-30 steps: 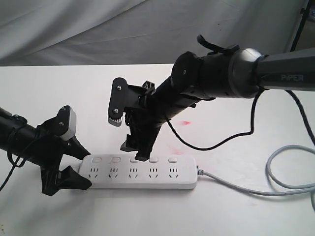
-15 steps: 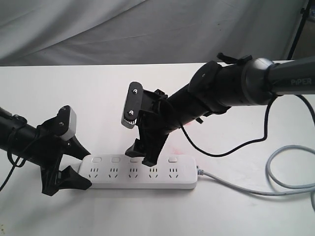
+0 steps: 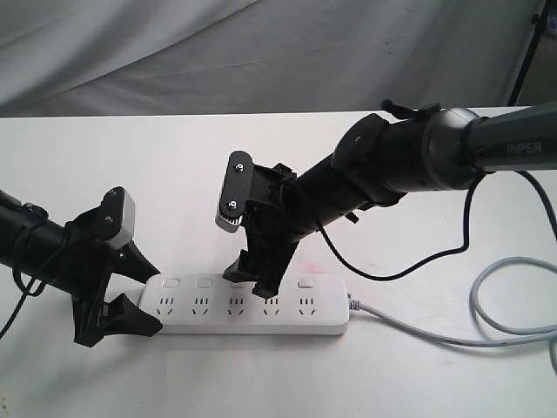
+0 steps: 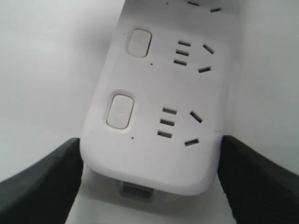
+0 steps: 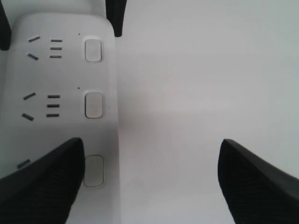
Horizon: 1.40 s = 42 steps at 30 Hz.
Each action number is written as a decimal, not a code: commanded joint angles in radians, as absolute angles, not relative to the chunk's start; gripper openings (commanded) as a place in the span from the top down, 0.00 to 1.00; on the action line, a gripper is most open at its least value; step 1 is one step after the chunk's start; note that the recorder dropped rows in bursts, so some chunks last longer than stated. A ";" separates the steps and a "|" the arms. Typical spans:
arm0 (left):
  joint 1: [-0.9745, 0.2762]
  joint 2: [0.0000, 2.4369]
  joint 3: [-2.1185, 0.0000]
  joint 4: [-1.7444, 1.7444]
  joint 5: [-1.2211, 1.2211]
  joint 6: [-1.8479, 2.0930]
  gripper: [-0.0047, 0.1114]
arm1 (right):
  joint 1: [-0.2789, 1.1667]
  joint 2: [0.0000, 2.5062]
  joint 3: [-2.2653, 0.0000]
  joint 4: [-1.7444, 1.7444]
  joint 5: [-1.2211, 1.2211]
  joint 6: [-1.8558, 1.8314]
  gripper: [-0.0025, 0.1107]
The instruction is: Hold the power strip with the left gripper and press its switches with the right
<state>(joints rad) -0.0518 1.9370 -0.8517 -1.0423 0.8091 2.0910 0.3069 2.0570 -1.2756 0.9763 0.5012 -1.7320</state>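
Note:
The white power strip point(image 3: 248, 306) lies flat on the table, its grey cable point(image 3: 487, 335) running off to the right. My left gripper point(image 3: 155, 300) is shut on the strip's left end, one black jaw on each long side; the left wrist view shows the strip point(image 4: 154, 93) between the jaws of that gripper point(image 4: 149, 144). My right gripper point(image 3: 252, 280) hangs open over the row of switches point(image 3: 204, 283), one fingertip down near the third and fourth. In the right wrist view my right gripper point(image 5: 150, 144) stands wide, one finger beside a switch point(image 5: 93, 170). Contact cannot be told.
The white table point(image 3: 435, 374) carries the looped grey cable at the right. A grey cloth backdrop point(image 3: 174, 52) hangs behind the table's far edge. A faint pink stain point(image 3: 329, 217) marks the table behind the strip.
My right arm has swung to the right along the strip and dropped slightly, its fingertip going from about the third switch towards the fourth. The left gripper and the strip have not moved.

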 commanded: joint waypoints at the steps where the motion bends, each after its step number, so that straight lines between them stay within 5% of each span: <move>1: -0.058 1.936 -0.848 -1.039 0.807 2.094 0.71 | 0.300 2.056 -1.270 0.990 0.487 -1.741 0.34; 42: -0.058 1.936 -0.848 -1.039 0.807 2.094 0.71 | 0.303 2.113 -1.270 0.914 0.454 -1.747 0.34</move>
<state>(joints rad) -0.0518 1.9370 -0.8517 -1.0423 0.8091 2.0910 0.3069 2.0964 -1.2756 0.9705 0.4624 -1.7364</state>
